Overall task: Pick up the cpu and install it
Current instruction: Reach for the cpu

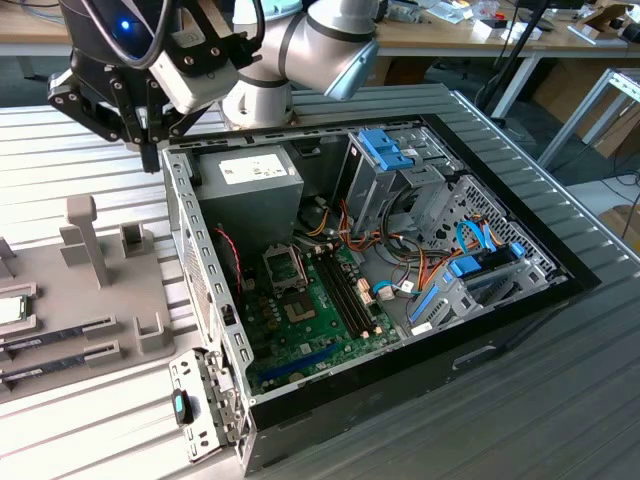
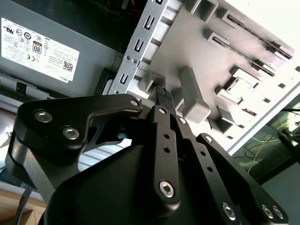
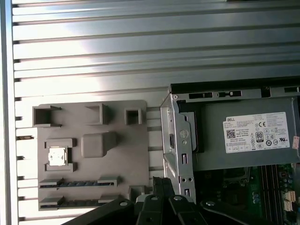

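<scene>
Your gripper hung at upper left of the exterior view, pinched together and empty, above the case rim. From the left edge: the cpu sat in its tray pocket, likely kept square for pickup; the socket waited mid-frame.

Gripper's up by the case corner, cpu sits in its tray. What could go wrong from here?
1. The gripper, shut, hangs by the case wall; a low move toward the cpu might clip that wall or the upright posts on the tray.
2. The cpu lies flat in a snug holder, so the grip may be poor.
3. Loose cables lie near the socket and might snag during installation.
</scene>
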You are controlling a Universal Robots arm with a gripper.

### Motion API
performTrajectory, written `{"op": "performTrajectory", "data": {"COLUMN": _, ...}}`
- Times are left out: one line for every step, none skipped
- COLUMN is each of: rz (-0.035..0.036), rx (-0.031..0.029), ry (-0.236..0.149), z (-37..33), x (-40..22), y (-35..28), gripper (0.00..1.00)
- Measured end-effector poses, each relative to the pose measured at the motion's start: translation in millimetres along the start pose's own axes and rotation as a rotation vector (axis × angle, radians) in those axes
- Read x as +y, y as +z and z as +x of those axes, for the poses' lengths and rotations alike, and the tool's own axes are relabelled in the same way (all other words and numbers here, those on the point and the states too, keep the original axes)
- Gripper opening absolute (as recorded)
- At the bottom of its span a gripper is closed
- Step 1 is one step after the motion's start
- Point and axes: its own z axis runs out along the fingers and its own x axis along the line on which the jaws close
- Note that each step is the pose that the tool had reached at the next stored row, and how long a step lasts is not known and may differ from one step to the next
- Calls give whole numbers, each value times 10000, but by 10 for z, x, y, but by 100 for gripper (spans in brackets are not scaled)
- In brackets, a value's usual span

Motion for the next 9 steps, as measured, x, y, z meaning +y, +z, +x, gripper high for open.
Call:
{"op": "performTrajectory", "data": {"rz": 0, "rx": 0, "ry": 0, "z": 8, "x": 0, "y": 0, "gripper": 11}}
{"op": "performTrajectory", "data": {"rz": 0, "rx": 0, "ry": 0, "z": 12, "x": -1, "y": 0, "gripper": 11}}
{"op": "performTrajectory", "data": {"rz": 0, "rx": 0, "ry": 0, "z": 17, "x": -1, "y": 0, "gripper": 11}}
{"op": "performTrajectory", "data": {"rz": 0, "rx": 0, "ry": 0, "z": 21, "x": -2, "y": -1, "gripper": 11}}
{"op": "performTrajectory", "data": {"rz": 0, "rx": 0, "ry": 0, "z": 27, "x": -2, "y": -1, "gripper": 11}}
{"op": "performTrajectory", "data": {"rz": 0, "rx": 0, "ry": 0, "z": 32, "x": -2, "y": -1, "gripper": 11}}
{"op": "performTrajectory", "data": {"rz": 0, "rx": 0, "ry": 0, "z": 37, "x": -3, "y": -1, "gripper": 11}}
{"op": "performTrajectory", "data": {"rz": 0, "rx": 0, "ry": 0, "z": 43, "x": -3, "y": -1, "gripper": 11}}
{"op": "performTrajectory", "data": {"rz": 0, "rx": 0, "ry": 0, "z": 49, "x": -4, "y": -1, "gripper": 11}}
